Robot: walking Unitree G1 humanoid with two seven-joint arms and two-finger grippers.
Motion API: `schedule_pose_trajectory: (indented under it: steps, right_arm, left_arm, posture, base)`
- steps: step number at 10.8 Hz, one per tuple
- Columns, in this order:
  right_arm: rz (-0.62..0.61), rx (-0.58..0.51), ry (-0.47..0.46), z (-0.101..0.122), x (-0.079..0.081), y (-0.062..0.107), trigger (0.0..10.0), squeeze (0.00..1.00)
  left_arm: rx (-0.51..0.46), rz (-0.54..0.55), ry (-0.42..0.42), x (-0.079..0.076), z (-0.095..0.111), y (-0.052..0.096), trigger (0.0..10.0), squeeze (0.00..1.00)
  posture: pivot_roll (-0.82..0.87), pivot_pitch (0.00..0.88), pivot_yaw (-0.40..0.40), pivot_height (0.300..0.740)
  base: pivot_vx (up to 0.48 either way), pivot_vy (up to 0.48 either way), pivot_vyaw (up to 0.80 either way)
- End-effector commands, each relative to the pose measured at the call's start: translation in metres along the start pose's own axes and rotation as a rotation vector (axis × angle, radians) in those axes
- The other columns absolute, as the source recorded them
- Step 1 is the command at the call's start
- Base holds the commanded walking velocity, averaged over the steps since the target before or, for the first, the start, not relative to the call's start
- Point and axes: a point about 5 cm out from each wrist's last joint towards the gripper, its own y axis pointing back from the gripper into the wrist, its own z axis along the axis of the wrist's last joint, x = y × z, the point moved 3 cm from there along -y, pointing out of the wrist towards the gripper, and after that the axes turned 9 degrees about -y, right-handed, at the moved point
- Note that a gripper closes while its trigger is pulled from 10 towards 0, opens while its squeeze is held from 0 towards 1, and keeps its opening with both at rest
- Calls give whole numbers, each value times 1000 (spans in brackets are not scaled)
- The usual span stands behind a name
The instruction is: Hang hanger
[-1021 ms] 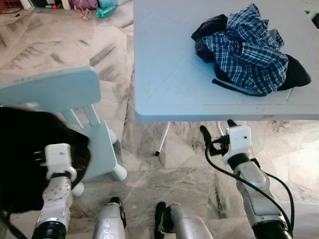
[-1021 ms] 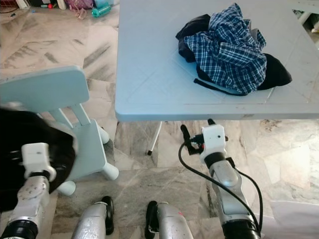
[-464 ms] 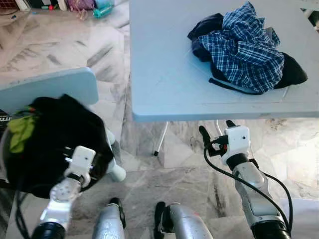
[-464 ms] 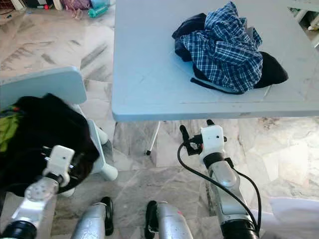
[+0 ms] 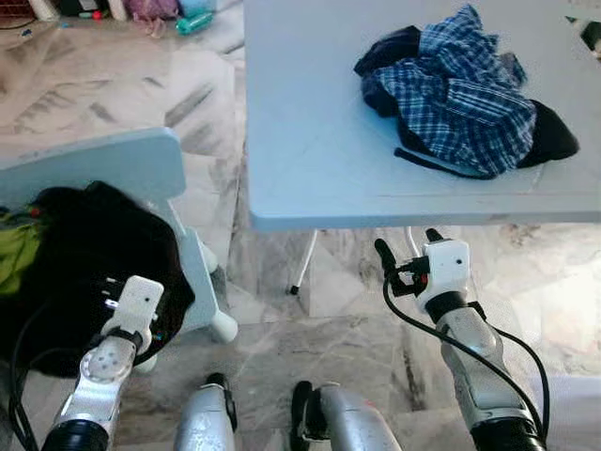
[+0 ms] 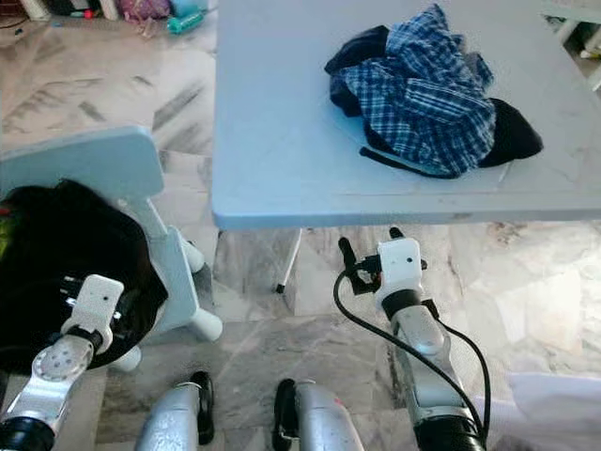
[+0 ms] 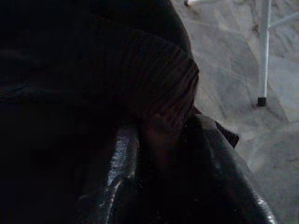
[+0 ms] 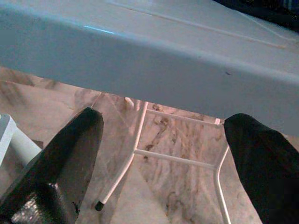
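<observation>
The hanger itself cannot be made out. Black garment (image 5: 89, 254), lower left of frame, is held up in front of the light-blue chair (image 5: 113, 169). Left gripper (image 7: 159, 154) is clenched on its ribbed fabric. Right gripper (image 5: 406, 246), lower centre-right, is spread apart, grasping nothing, just under the table (image 5: 310, 141) edge. Plaid shirt (image 5: 460, 89) lies upper right.

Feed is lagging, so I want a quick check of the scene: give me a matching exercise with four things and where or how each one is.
Things:
1. plaid shirt
2. black garment
3. left gripper
4. right gripper

States:
A. open, just below the table edge
B. heaped on the table
C. shut on dark cloth
D. held up in front of the blue chair

Pairs: 1-B, 2-D, 3-C, 4-A
</observation>
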Motion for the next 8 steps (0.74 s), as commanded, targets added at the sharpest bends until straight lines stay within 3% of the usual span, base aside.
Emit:
schedule_pose_trajectory:
  steps: [1,2,3,4,6,8]
  right_arm:
    - [-16,23,-2,-7,-5,4,10000,0]
    - [-24,23,-7,-7,-7,5,10000,0]
    - [-30,27,-17,-8,-7,6,10000,0]
    - [-25,28,-18,-9,-6,5,10000,0]
    - [-22,25,-23,-8,-3,0,10000,0]
    - [-18,26,-25,-9,-1,1,10000,0]
  left_arm:
    - [8,23,-56,5,-4,3,10000,1000]
    - [-40,105,-125,11,7,4,10000,1000]
    - [-145,241,-141,20,24,13,10000,1000]
    - [-167,220,-148,12,24,17,10000,1000]
    - [-114,225,-123,8,12,20,10000,1000]
    - [-276,283,-209,15,42,28,10000,1000]
  posture:
    - [-9,230,-90,740]
    - [-9,230,-90,740]
    - [-3,232,-91,740]
    - [2,230,-88,740]
    - [11,226,-88,740]
    - [20,224,-85,740]
  base:
    - [0,0,0]
    - [0,0,0]
    - [0,0,0]
    - [0,0,0]
    - [0,0,0]
    - [0,0,0]
